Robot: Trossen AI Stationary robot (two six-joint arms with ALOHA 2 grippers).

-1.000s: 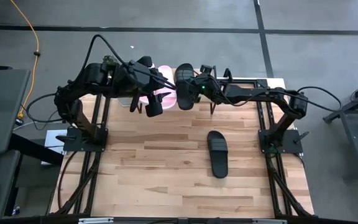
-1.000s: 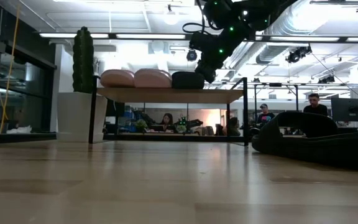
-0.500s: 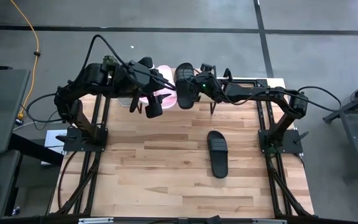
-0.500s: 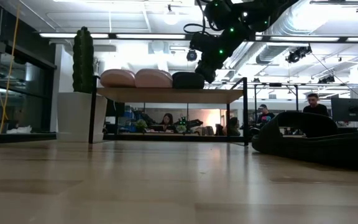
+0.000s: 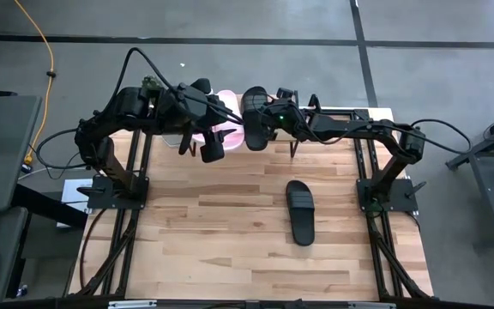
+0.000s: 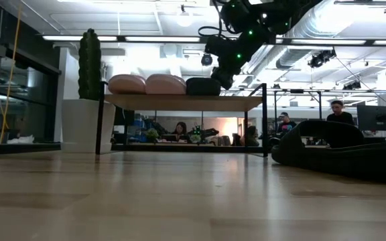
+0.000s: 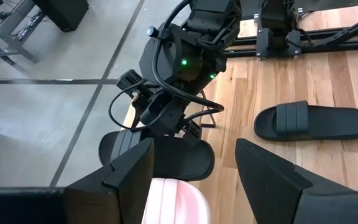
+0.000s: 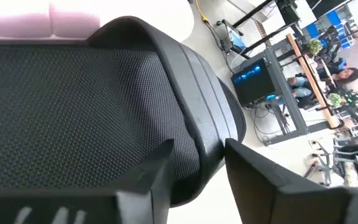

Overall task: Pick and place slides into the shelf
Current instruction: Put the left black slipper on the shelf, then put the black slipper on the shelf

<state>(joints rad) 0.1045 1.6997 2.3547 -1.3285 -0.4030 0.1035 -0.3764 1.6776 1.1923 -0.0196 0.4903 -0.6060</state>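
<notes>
The shelf [image 6: 179, 102] stands at the table's far edge. On its top board lie two pale pink slides [image 6: 127, 84] [image 6: 165, 84] and a black slide [image 6: 202, 86] side by side. My right gripper [image 8: 197, 180] is open at the black slide's right side, one finger over the footbed and one outside the rim. My left gripper [image 7: 194, 186] hangs open above the pink slides [image 5: 221, 129], with nothing between its fingers. A second black slide [image 5: 299, 211] lies flat on the table, right of the middle. My right gripper has its fingers on either side of the black slide's side rim [image 8: 201, 146], coming slanting down from the table's right. A gap shows between the outer finger [image 8: 266, 180] and the rim. Whether the inner finger touches the footbed, I cannot tell. The slide lies flat on the shelf's top board.
A white pot [image 6: 80, 124] with a tall cactus [image 6: 90, 63] stands just left of the shelf. The wooden table [image 5: 230, 240] has bare room in its near half. People sit at desks in the room beyond the shelf.
</notes>
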